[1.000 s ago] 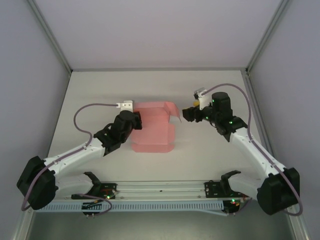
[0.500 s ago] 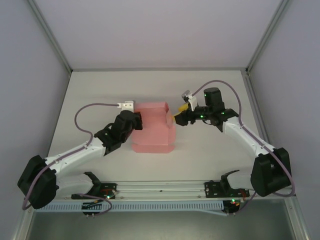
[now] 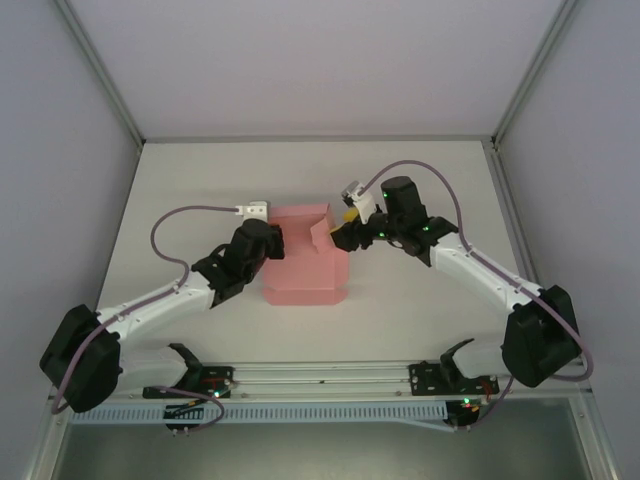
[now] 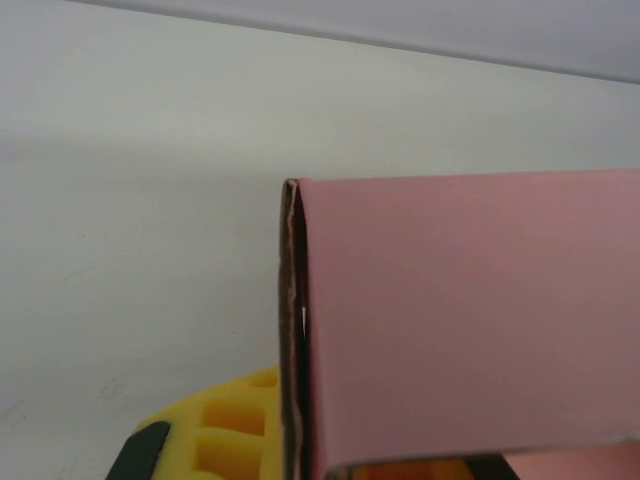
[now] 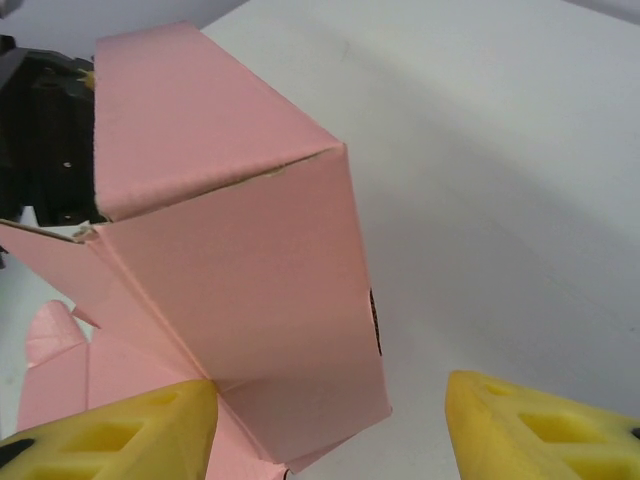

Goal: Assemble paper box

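Closing in from 3 o'clock, the right gripper (image 3: 345, 235) now stands against the 2 o'clock corner of the paper box (image 3: 305, 270), where a second ago it hung well clear of it. The side flap (image 3: 322, 232), which then splayed outward and lay low toward 2 o'clock, is now raised and tipped inward toward 9 o'clock. The box itself has not shifted and lies partly folded near the centre of the table (image 3: 200, 180).

Right wrist view: the yellow fingers (image 5: 110, 430) stand wide apart, holding nothing. A raised pink panel sits between them, and the left-hand finger is touching or just beside its lower edge.

Left gripper (image 3: 272, 243): fully closed on the box's 9 o'clock edge, unchanged over the interval. In the left wrist view the card edge runs straight down onto a yellow pad (image 4: 230, 430).

Reading: the left arm serves as an anchor while the right arm folds. The flap appears part-way to its seat, so the fold is begun but not finished, and other flaps at the near end remain flat.
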### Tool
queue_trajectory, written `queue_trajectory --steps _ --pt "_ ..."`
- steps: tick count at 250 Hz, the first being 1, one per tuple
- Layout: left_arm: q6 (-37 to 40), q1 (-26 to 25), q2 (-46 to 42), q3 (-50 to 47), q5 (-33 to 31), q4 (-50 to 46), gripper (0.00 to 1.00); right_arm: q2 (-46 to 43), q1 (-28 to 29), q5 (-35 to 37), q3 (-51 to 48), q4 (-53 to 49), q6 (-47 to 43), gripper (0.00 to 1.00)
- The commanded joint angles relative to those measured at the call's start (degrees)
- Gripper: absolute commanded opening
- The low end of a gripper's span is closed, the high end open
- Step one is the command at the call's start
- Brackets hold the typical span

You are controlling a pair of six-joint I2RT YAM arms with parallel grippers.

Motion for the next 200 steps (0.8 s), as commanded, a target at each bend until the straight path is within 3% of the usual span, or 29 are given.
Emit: queue_trajectory --steps 1,127,179,200 --pt "0.8 -0.8 0.6 2.3 2.8 1.3 0.0 2.1 1.6 2.1 1.7 5.6 2.0 0.62" --pt "-1.7 -0.7 1.7 3.6 -1.4 -3.0 0.0 0.7 1.7 -7.3 2.8 -0.8 2.1 0.57" --pt "-1.7 -0.6 1.2 3.4 -0.2 -2.5 0.0 0.8 2.0 -4.7 3.5 0.2 3.2 0.61" --pt "-1.3 -0.7 1.0 3.2 0.7 -2.0 0.0 0.9 2.7 2.7 3.7 1.9 5.2 0.61"
